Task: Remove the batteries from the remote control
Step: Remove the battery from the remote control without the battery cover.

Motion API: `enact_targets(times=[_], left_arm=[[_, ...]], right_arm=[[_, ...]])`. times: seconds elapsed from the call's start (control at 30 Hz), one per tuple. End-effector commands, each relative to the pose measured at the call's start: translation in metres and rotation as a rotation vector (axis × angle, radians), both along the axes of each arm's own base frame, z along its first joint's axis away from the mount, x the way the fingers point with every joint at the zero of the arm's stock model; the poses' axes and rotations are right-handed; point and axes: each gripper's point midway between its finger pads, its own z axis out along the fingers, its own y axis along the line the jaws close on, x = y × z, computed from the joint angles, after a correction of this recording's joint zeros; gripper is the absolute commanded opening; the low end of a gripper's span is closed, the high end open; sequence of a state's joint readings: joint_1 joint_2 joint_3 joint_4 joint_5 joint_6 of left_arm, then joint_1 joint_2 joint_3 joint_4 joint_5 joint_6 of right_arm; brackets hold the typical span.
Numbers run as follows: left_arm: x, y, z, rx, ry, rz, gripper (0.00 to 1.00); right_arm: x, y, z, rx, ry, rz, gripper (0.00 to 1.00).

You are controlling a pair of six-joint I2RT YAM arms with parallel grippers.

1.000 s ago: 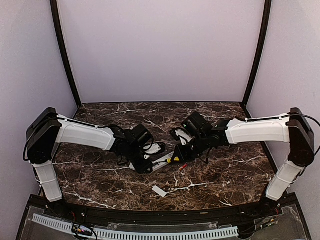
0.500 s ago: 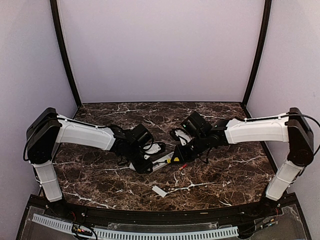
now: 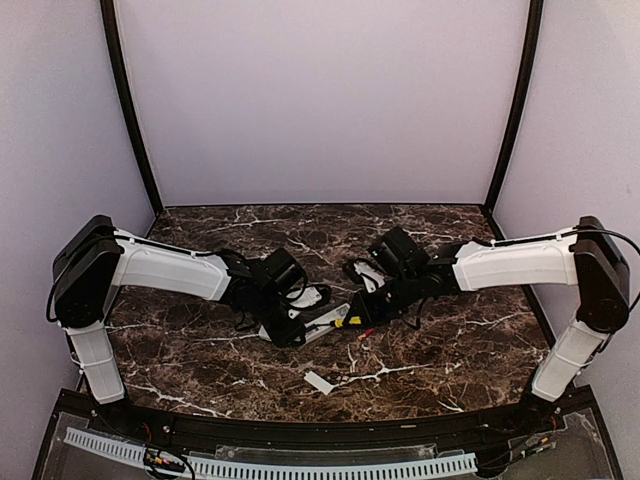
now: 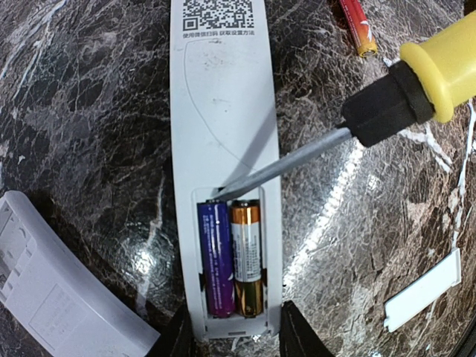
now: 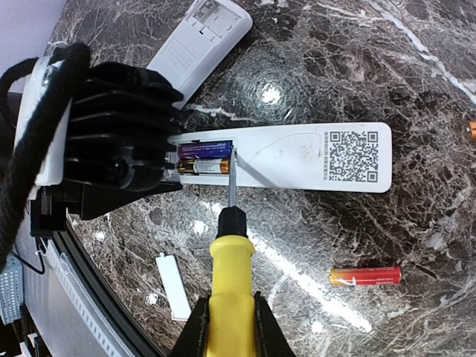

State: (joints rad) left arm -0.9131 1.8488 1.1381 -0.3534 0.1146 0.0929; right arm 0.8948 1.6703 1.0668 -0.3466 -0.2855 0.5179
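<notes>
Left gripper [image 4: 236,338] pinches the remote [image 4: 223,111] at its bay end, steadying it. Right gripper [image 5: 230,331] clamps the screwdriver [image 5: 230,260], tip at the bay's inner edge, apparently to pry out the two batteries [image 4: 232,256] seated there.

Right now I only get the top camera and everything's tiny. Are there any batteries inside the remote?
Observer: Yes, two. A purple battery and a gold battery sit side by side in the open back of the remote.
Operator: Where's the screwdriver's pointy end?
Observer: The tip of the screwdriver is right at the end of the purple battery, at the edge of the opening.
Operator: What's that red speck nearby?
Observer: That's a red battery, lying loose on the table, apart from the remote.
</notes>
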Motion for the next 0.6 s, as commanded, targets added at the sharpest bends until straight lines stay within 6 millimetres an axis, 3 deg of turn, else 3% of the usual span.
enact_targets(times=[0.0, 0.27, 0.57], left_arm=[[-0.020, -0.001, -0.018, 0.027, 0.051, -0.064, 0.19], [-0.019, 0.000, -0.020, 0.030, 0.047, -0.066, 0.18], [-0.019, 0.001, -0.021, 0.037, 0.044, -0.066, 0.18]], right_arm=[[0.011, 0.012, -0.020, 0.094, -0.013, -0.009, 0.00], [0.015, 0.017, -0.011, 0.297, 0.034, 0.044, 0.00], [0.009, 0.031, 0.000, 0.412, 0.062, 0.119, 0.00]])
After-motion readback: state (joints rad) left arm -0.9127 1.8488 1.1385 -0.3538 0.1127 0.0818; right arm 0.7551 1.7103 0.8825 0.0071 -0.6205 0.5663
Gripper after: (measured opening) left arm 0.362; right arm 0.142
